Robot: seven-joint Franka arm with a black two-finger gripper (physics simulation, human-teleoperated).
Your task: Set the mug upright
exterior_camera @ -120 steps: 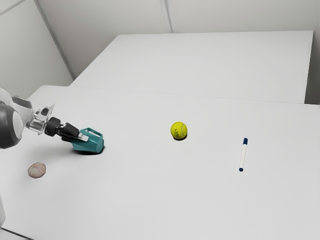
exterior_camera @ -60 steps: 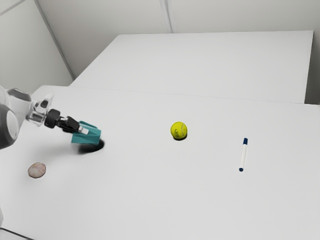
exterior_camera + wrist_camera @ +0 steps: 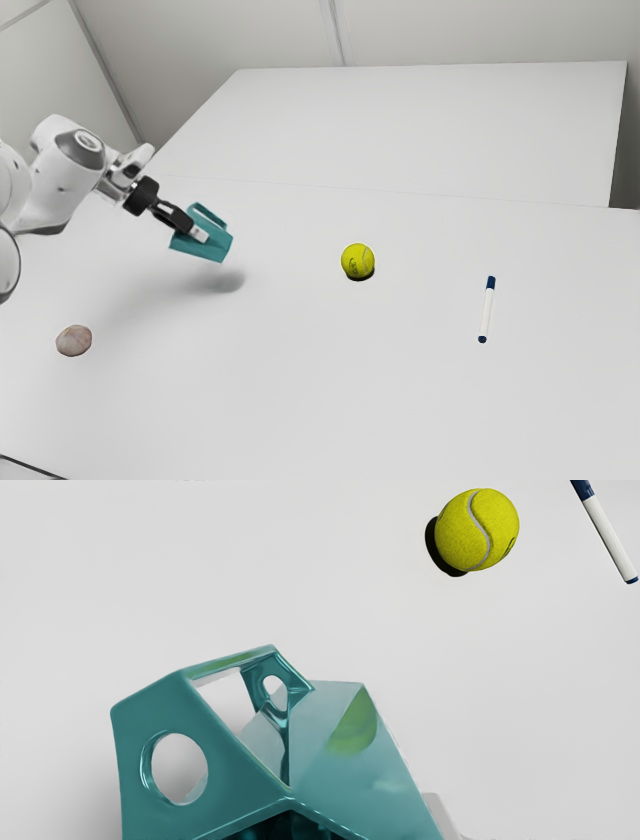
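A broad white table (image 3: 350,400) fills the foreground of a plain, pale room, its surface smooth and evenly lit. Beyond its far edge spreads a second white surface (image 3: 420,130), with light grey walls (image 3: 480,30) rising behind, marked by narrow seams.

The white robot arm (image 3: 70,180) enters from the exterior view's left, bent at a rounded joint, its hand angled down toward the exterior view's right. The black gripper (image 3: 200,235) is clamped on the teal mug (image 3: 219,247), holding it above the table, a soft shadow on the surface below. The mug is tilted rather than upright, its handle on the upper side and its dark mouth turned toward the hand. One pale fingertip lies along the mug's outer side in the wrist view.

On the table, a yellow tennis ball (image 3: 358,260) sits between the mug and a white marker with blue ends (image 3: 487,310). A pale, rounded ball (image 3: 74,340) rests nearer the exterior view's lower left.
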